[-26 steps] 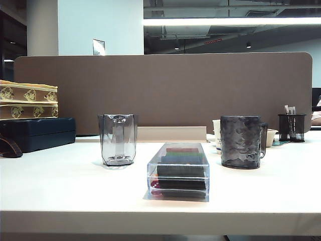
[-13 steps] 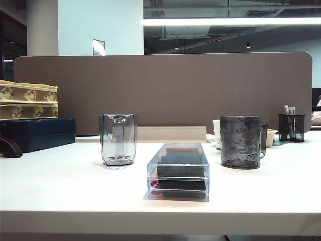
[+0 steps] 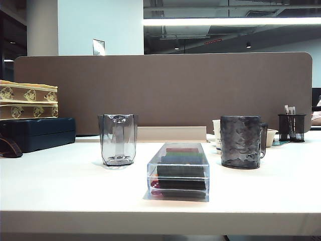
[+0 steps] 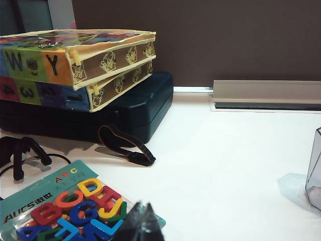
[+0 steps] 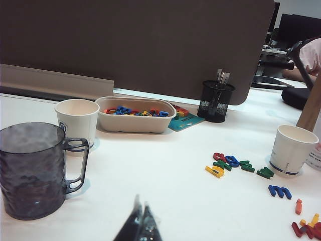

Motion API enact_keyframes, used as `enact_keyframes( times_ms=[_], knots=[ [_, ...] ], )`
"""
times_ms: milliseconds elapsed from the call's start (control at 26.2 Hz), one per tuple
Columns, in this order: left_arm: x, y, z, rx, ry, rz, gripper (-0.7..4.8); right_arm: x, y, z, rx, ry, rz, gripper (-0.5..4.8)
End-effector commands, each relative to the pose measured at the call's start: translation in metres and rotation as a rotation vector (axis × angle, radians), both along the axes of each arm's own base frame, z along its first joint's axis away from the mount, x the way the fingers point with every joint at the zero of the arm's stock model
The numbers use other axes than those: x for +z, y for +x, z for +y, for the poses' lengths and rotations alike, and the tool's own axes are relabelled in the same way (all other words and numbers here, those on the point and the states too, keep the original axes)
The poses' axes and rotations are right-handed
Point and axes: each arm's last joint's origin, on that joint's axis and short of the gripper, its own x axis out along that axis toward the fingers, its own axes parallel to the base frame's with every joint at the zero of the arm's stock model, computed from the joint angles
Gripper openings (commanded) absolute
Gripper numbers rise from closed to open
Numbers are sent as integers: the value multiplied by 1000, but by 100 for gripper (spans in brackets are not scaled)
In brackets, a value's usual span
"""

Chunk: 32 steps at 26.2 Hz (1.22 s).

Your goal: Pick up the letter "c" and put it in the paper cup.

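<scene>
Right gripper (image 5: 142, 217), fingertips pressed together, hangs low over the bench (image 5: 150, 170). The letter "c" (image 5: 219, 156) — judged to be the red curved piece, too small to confirm — lies ahead among loose letters, toward the paper cup (image 5: 293, 149). The left gripper (image 4: 143, 216), likewise closed, is the farther one. The exterior view matches the earlier frames.

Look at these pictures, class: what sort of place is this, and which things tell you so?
Probably an open-plan office desk: a brown partition backs the white table, a mesh pen pot stands on it, and ceiling strip lights show behind. Plastic letters suggest a sorting exercise.
</scene>
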Motion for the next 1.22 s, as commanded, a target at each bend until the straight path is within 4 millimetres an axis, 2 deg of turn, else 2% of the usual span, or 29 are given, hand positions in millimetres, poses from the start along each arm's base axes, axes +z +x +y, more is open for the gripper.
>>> enact_keyframes(
  times_ms=[38, 724, 1219],
  knots=[
    [2, 0, 0, 0, -3, -12, -6, 0, 0, 0, 1, 6, -11, -1],
    [2, 0, 0, 0, -3, -12, -6, 5, 0, -3, -30, 67, -63, -1],
    [2, 0, 0, 0, -3, -13, -6, -4, 0, -3, -43, 67, 29, -1]
  ],
)
